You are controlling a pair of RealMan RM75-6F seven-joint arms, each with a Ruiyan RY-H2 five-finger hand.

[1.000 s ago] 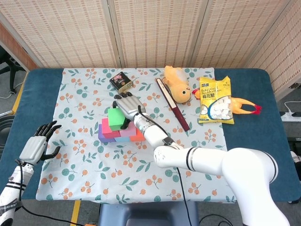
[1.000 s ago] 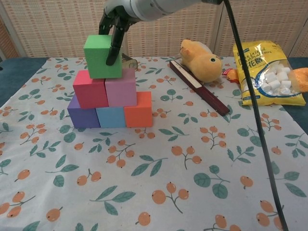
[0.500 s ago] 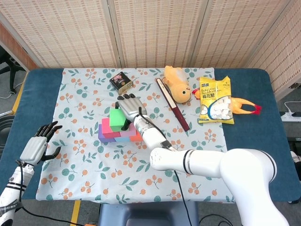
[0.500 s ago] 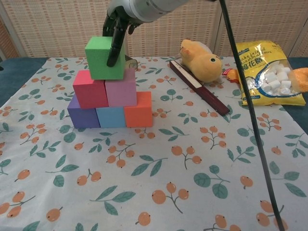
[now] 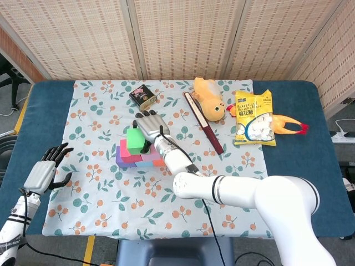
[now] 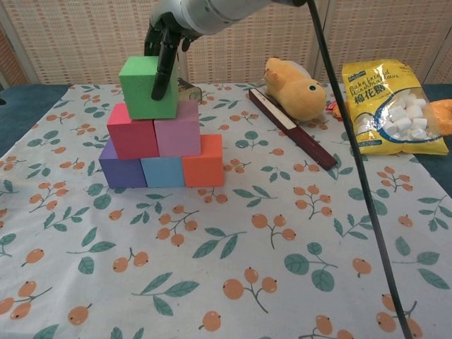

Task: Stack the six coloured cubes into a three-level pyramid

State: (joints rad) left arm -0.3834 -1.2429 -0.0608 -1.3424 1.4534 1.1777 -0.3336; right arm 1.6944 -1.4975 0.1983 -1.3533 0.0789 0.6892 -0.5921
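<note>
A five-cube stack stands on the floral cloth: purple cube point(image 6: 120, 169), blue cube point(image 6: 162, 171) and orange cube point(image 6: 205, 161) below, red cube point(image 6: 131, 131) and pale purple cube point(image 6: 177, 128) above them. The green cube point(image 6: 147, 87) point(image 5: 135, 139) sits on top, slightly tilted and offset left, mostly over the red cube. My right hand point(image 6: 166, 39) point(image 5: 147, 124) comes from the right and grips it, with fingers point(image 6: 165, 74) down its right face. My left hand point(image 5: 45, 169) hovers open at the table's left edge, far from the stack.
Behind the stack stands a dark tin point(image 5: 143, 95). To the right lie a dark flat stick point(image 6: 291, 128), a yellow plush duck point(image 6: 300, 88), a marshmallow bag point(image 6: 392, 106) and a rubber chicken point(image 5: 288, 124).
The right hand has nudged the green cube a little to the left on top of the stack. The left hand has barely moved.
</note>
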